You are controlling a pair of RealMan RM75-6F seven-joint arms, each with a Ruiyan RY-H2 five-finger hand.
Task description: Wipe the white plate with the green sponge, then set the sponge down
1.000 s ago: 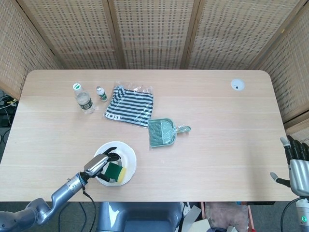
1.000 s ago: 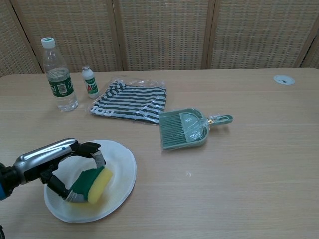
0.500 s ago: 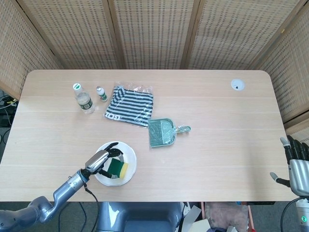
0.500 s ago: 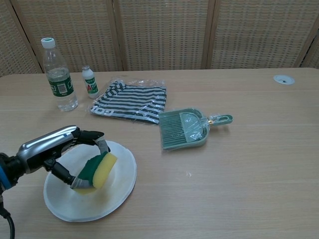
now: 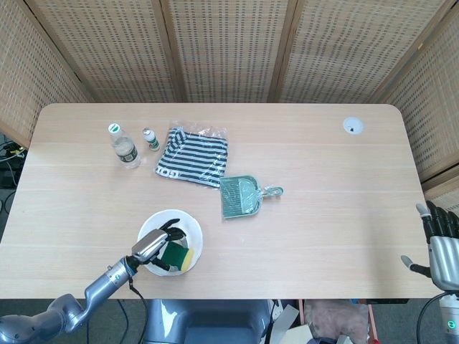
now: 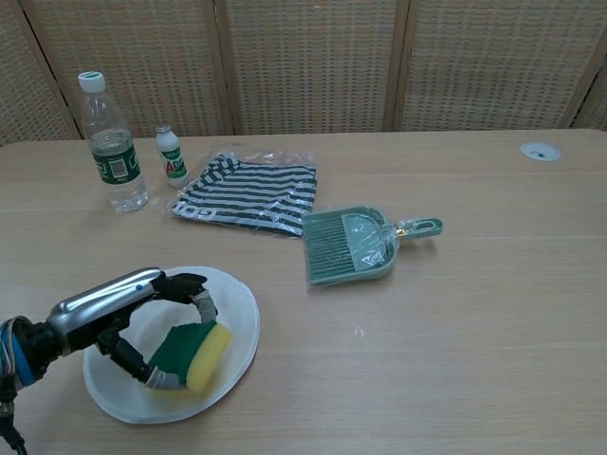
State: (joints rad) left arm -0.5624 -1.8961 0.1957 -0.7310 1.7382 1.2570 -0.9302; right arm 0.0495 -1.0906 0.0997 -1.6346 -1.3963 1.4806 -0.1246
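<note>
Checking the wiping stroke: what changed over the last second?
The left hand, gripping the green sponge throughout, swept it away across the white plate, then back toward the near rim. The right hand, bottles, striped cloth and dustpan stayed put.

Between dark fingers (image 6: 194,284) under a glossy metallic hand (image 6: 109,301), a matt, porous sponge (image 6: 190,349) lies on a smooth glossy plate (image 6: 242,313); the table (image 6: 474,332) is pale matt wood-grain, the striped cloth (image 6: 248,196) wrapped in shiny plastic.

Bright, even light; seemingly sharp
</note>
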